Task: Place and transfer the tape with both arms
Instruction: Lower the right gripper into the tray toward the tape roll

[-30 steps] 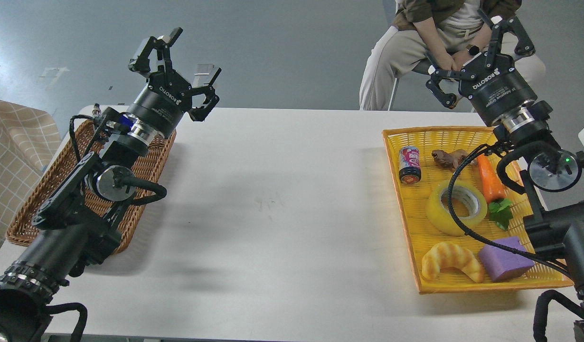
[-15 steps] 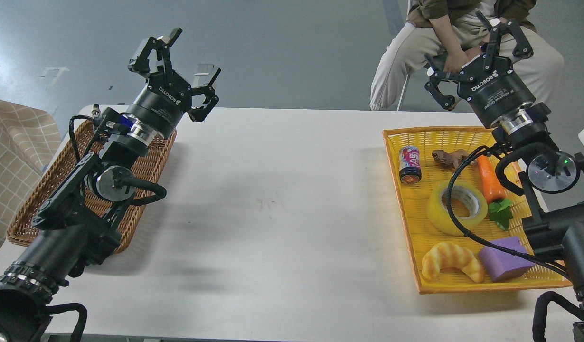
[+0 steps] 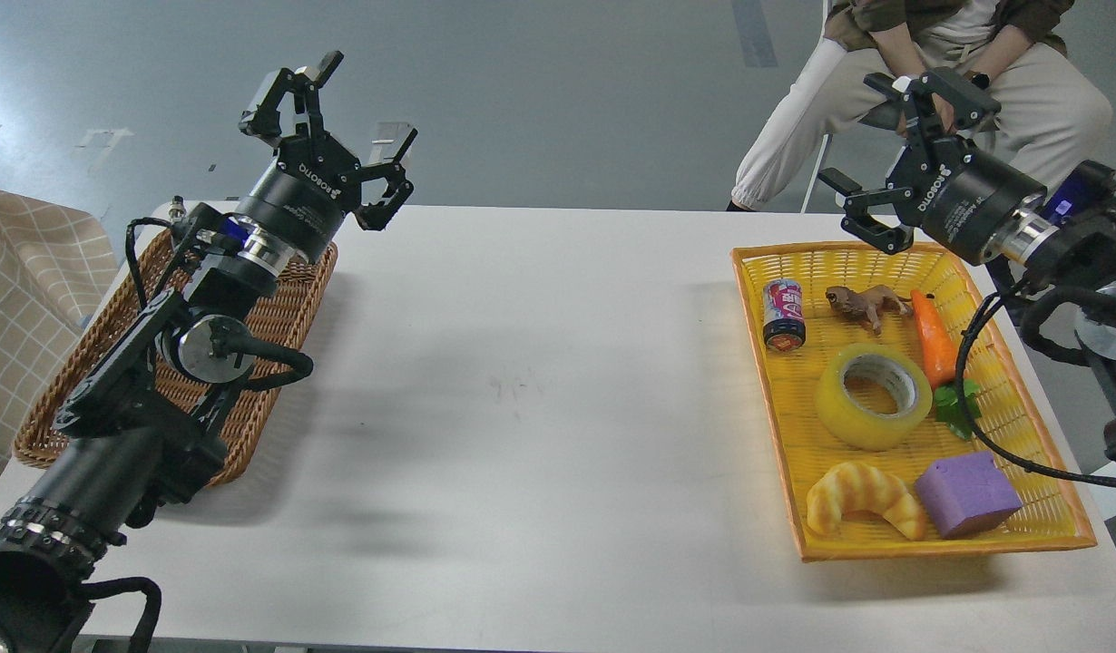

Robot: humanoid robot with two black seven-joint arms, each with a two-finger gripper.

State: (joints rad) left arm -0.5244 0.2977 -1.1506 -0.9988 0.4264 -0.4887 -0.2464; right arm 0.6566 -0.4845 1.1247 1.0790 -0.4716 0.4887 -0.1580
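Note:
The tape, a wide yellow roll with a grey-white core, lies flat in the middle of the yellow tray on the right of the table. My right gripper is open and empty, held in the air above the tray's far edge, well above and behind the tape. My left gripper is open and empty, raised over the far end of the brown wicker basket at the table's left.
In the tray lie a small can, a brown toy animal, a carrot, a croissant and a purple block. A seated person is behind the table's far right edge. A checked cloth is at far left.
My right arm has come down a little and turned, so its gripper now points more to the left over the tray's far edge. The person shifted right. The left arm barely moved.

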